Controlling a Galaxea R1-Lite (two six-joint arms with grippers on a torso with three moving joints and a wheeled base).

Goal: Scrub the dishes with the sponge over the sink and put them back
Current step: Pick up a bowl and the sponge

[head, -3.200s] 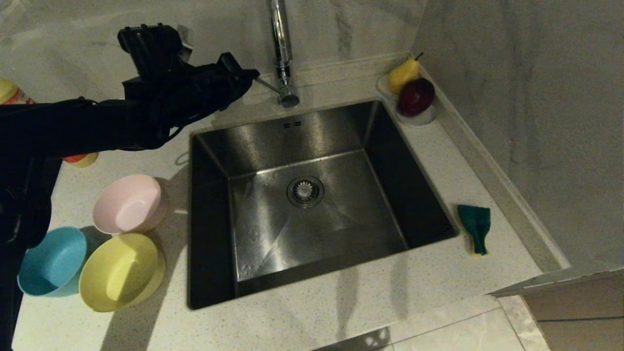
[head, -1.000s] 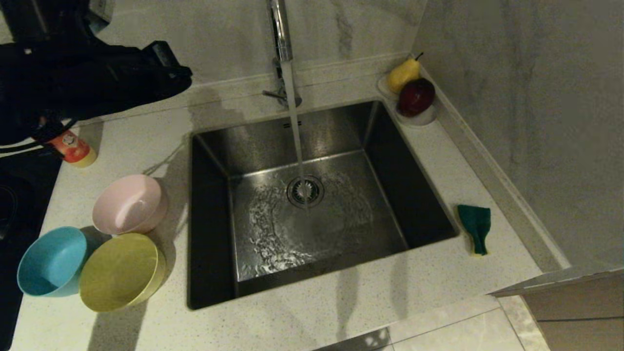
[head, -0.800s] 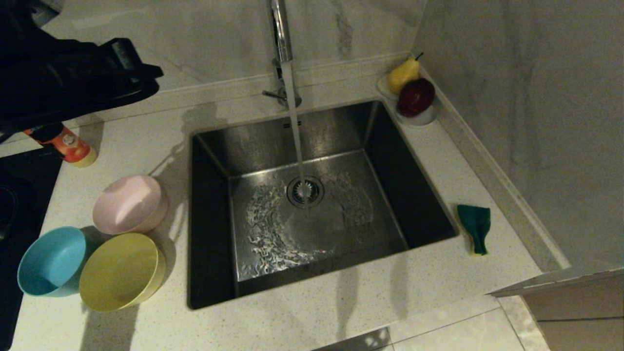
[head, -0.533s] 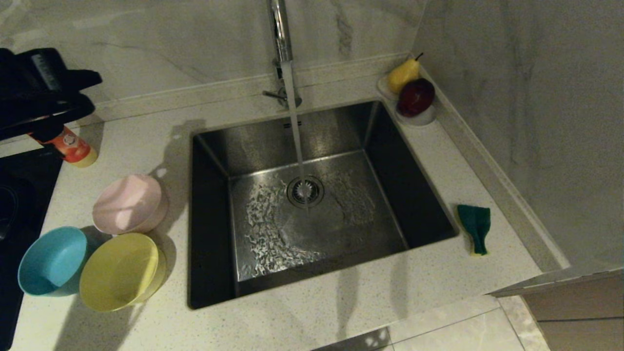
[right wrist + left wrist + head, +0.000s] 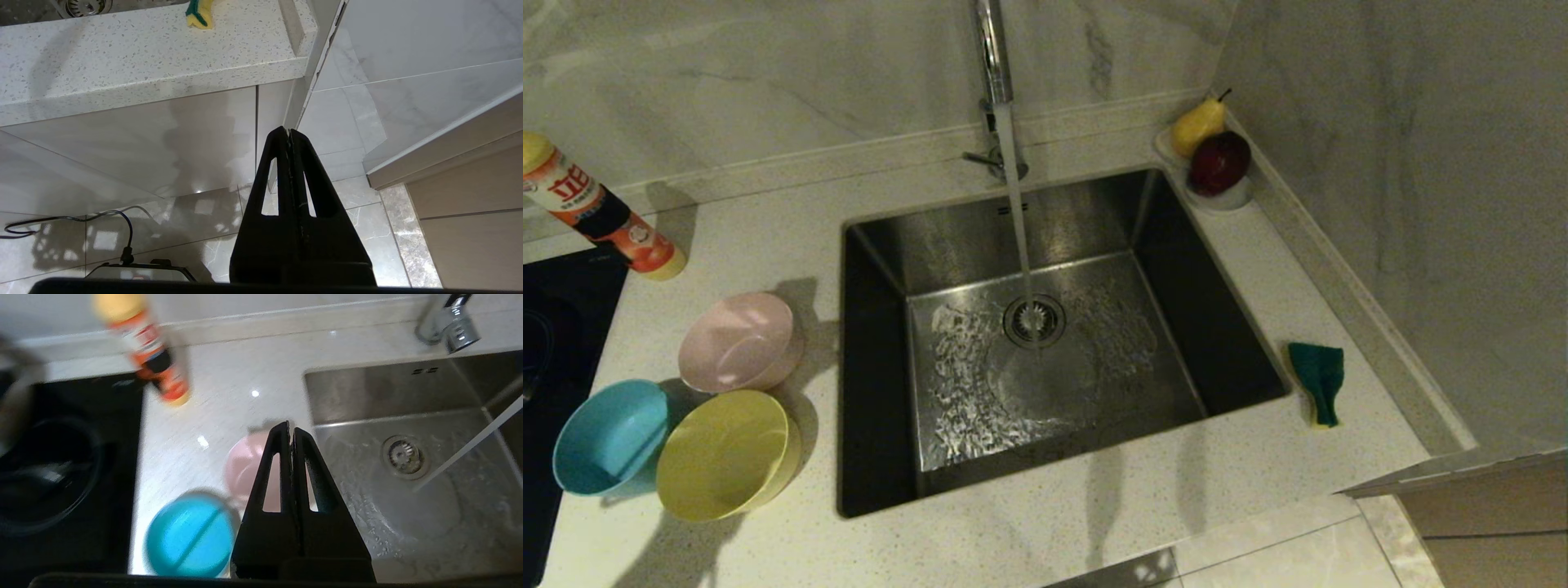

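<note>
- Tap [image 5: 992,57] runs into the sink [image 5: 1045,245].
- Three bowls [image 5: 727,453] sit at the worktop's [image 5: 1054,539] left edge, a bottle [image 5: 596,214] behind them.
- Sponge [image 5: 1319,380] lies right of the sink.
- Left claw [image 5: 291,428] pressed together above the bowls; right claw [image 5: 288,134] pressed together below the worktop.

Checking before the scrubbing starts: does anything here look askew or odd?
The sponge lies bent on the counter right of the sink, green side up. The detergent bottle stands upright. Water runs unattended.

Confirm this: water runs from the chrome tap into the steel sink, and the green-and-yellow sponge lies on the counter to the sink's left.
Wrong side. The head view shows the green-and-yellow sponge on the counter to the right of the steel sink. Water does run from the chrome tap.
</note>
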